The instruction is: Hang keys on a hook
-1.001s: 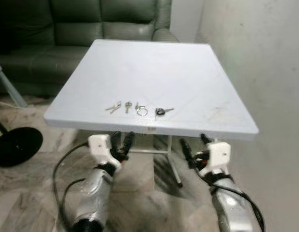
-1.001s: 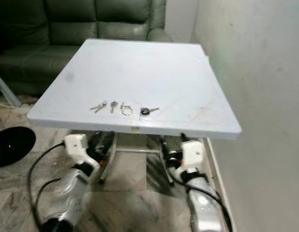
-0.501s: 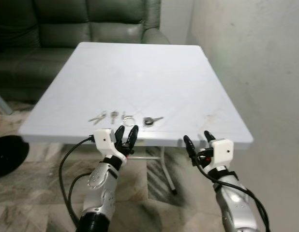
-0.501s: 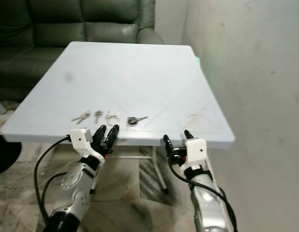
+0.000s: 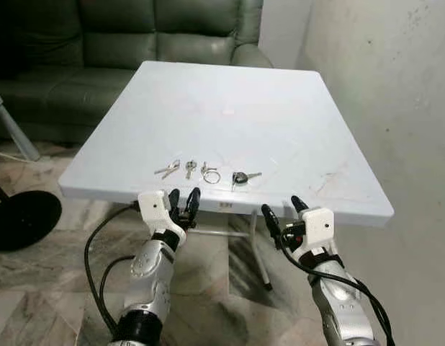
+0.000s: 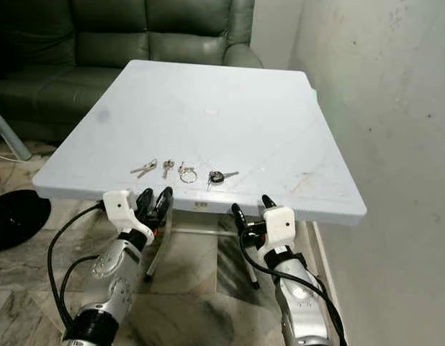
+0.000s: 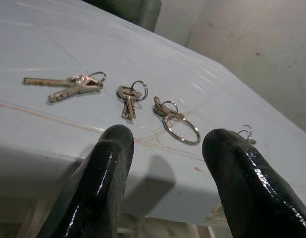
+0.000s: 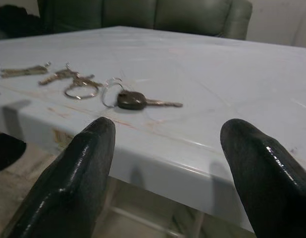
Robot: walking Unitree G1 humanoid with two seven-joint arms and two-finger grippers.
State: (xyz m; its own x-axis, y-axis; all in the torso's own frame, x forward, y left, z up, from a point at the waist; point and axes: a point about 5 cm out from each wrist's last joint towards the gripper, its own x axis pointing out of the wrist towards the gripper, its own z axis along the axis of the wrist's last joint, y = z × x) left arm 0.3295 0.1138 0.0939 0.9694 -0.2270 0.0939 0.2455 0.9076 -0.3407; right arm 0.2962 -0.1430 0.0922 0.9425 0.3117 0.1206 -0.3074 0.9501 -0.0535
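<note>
— So where are the keys (image 5: 208, 171)?
— Lying in a row near the front edge of the white table (image 5: 280, 108), centre of the frame, black-headed key (image 5: 239, 176) at its right end.
— And the grippers?
— Lower frame, just short of that edge: left gripper (image 5: 183, 204) slightly parted, right gripper (image 5: 282, 213) spread wide; neither holds anything.

Left end effector (image 5: 183, 197) raised forward, fingers parted, right end effector (image 5: 281, 210) likewise, fingers spread wider
</note>
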